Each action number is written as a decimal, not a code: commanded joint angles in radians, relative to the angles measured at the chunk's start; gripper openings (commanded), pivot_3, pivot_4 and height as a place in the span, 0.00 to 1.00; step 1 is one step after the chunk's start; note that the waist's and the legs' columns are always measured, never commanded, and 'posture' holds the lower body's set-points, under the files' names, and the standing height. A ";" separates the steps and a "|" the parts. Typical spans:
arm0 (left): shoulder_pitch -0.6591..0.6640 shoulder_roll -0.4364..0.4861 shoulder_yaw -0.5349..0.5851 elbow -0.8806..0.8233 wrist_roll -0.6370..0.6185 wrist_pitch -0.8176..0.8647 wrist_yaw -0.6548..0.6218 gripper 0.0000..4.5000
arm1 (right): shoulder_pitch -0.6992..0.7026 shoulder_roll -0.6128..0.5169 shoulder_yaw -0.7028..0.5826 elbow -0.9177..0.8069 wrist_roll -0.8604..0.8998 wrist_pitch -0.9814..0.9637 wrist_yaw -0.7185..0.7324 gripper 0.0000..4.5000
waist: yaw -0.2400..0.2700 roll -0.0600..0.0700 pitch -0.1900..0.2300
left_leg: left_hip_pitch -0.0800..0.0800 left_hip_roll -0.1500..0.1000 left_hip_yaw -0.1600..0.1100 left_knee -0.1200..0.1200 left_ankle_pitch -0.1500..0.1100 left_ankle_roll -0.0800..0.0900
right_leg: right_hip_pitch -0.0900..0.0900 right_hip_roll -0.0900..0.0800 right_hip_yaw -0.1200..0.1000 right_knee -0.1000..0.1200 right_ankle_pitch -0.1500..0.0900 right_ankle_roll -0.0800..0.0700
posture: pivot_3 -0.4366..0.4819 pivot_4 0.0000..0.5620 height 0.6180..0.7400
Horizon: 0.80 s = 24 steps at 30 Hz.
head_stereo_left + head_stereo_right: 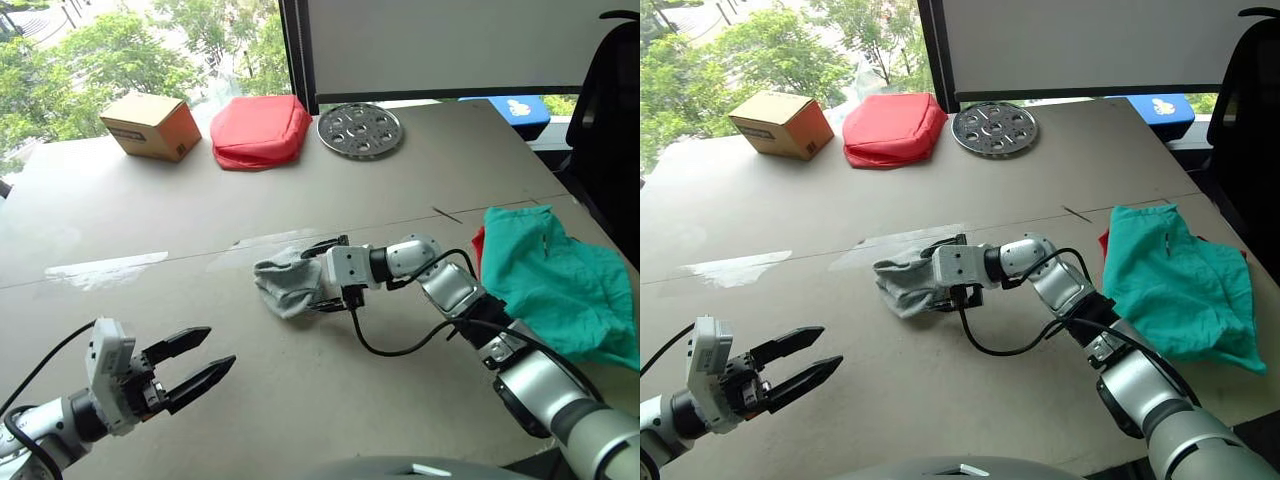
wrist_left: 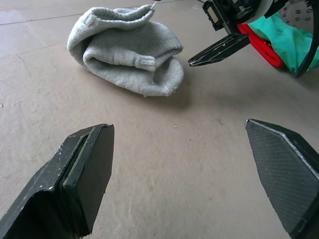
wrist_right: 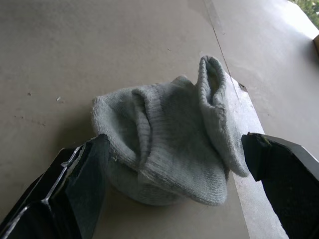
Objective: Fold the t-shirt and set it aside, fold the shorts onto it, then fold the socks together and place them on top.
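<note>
The light grey socks (image 1: 283,286) lie bundled together in the middle of the table. My right gripper (image 1: 326,274) is open right beside them, one finger on each side of the bundle's near end, not closed on it. The teal-green shorts (image 1: 560,280) lie folded at the table's right edge. A strip of the red t-shirt (image 1: 478,246) shows from under their left side; the rest of it is hidden. My left gripper (image 1: 218,348) hovers open and empty near the front left, well short of the socks (image 2: 127,50).
Along the far edge stand a cardboard box (image 1: 150,125), a salmon-red padded pouch (image 1: 258,130) and a round perforated metal disc (image 1: 360,130). A black chair (image 1: 612,120) stands past the right edge. A black cable (image 1: 385,350) loops from my right wrist over the table.
</note>
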 commanded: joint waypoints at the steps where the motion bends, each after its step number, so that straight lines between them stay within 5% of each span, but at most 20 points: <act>1: 0.015 0.002 0.011 -0.007 0.005 -0.021 -0.017 0.99 | -0.046 0.011 0.003 0.033 -0.059 -0.102 -0.038 1.00 | 0.000 0.000 0.000 | 0.000 0.000 0.000 0.000 0.000 0.000 | 0.000 0.000 0.000 0.000 0.000 0.000 | 0.48 0.27 1.00; 8: 0.021 -0.010 0.008 -0.007 0.011 -0.026 -0.013 0.99 | -0.078 0.041 -0.015 0.113 -0.115 -0.202 -0.107 1.00 | 0.000 0.000 0.000 | 0.000 0.000 0.000 0.000 0.000 0.000 | 0.000 0.001 0.001 0.000 0.000 0.000 | 0.48 0.27 1.00; 16: 0.021 -0.018 0.002 -0.012 0.013 -0.028 -0.013 0.99 | 0.018 0.036 -0.127 -0.200 0.250 0.319 0.147 1.00 | 0.005 0.000 0.000 | 0.000 0.000 -0.001 0.000 0.000 0.000 | 0.000 0.001 0.002 0.000 0.000 -0.001 | 0.48 0.27 1.00; 24: 0.015 -0.023 0.000 -0.011 0.015 -0.033 -0.015 0.99 | -0.081 0.139 -0.111 -0.046 0.108 0.352 -0.078 1.00 | -0.002 0.000 0.000 | 0.001 0.001 0.001 0.000 -0.003 -0.004 | 0.000 0.003 0.002 0.001 -0.001 -0.003 | 0.48 0.27 1.00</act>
